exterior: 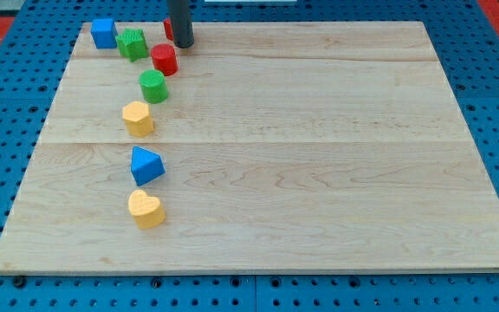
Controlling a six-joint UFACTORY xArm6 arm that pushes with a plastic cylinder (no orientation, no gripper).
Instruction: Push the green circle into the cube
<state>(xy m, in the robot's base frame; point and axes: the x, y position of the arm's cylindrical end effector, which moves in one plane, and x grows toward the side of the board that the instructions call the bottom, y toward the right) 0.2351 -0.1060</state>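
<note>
Nearest the view's bottom sits a yellow heart (pixel 146 209), then a blue wedge (pixel 146 165), then a yellow block (pixel 138 118), all strung up the surface (pixel 319 173) on the view's left. Beyond them is the green circle (pixel 152 86), with a red cylinder (pixel 164 59) just above and to its right, nearly touching. Farther still, near the top edge, a green block (pixel 132 43) sits beside the blue cube (pixel 104 33) at the top-left corner. My tip (pixel 183 43) stands at the far edge, right of the red cylinder and apart from the circle; a red piece (pixel 169 28) hides partly behind the rod. There are no fingers here, only the rod. The push seems not yet begun: I judge the tip must come round below and right of the circle, then drive it up-left. The green block lies close to that line and may be struck first. The cube has little room behind it before the edge; the right side lies open.
</note>
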